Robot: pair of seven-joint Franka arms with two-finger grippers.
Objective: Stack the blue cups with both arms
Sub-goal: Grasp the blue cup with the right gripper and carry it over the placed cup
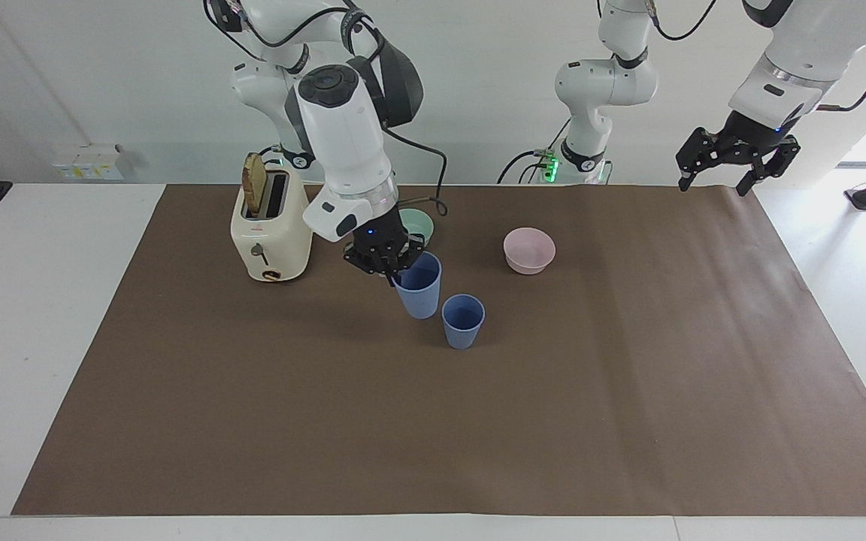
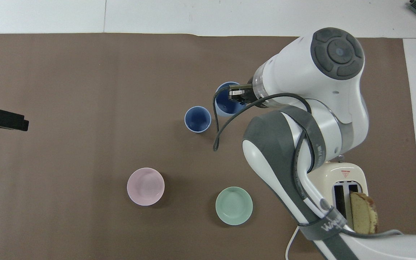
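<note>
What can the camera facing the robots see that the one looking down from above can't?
Only the facing view shows the whole left pincer open in the air at its own end of the mat, and the held blue cup lifted clear of the mat. Only the overhead view looks straight down into the green bowl; in the facing view, the right arm hides part of it. Both show the right pincer shut on the held cup's rim, the standing blue cup, pink bowl and toaster.
</note>
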